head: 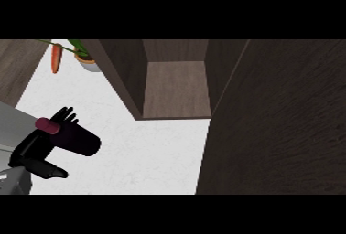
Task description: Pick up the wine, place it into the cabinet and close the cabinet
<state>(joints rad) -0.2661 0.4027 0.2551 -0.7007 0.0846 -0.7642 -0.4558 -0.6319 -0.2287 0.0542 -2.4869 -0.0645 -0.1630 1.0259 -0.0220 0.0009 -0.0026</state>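
One hand shows: the left hand (32, 151), at eight o'clock, is open at the wine bottle (81, 140). Grasping appears underway; next it must travel into the open cabinet (177, 87) at twelve o'clock.

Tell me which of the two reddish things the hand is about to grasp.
The dark red cap of the wine bottle, which the left hand is about to grasp. The orange thing hangs beside the potted plant at top left, untouched.
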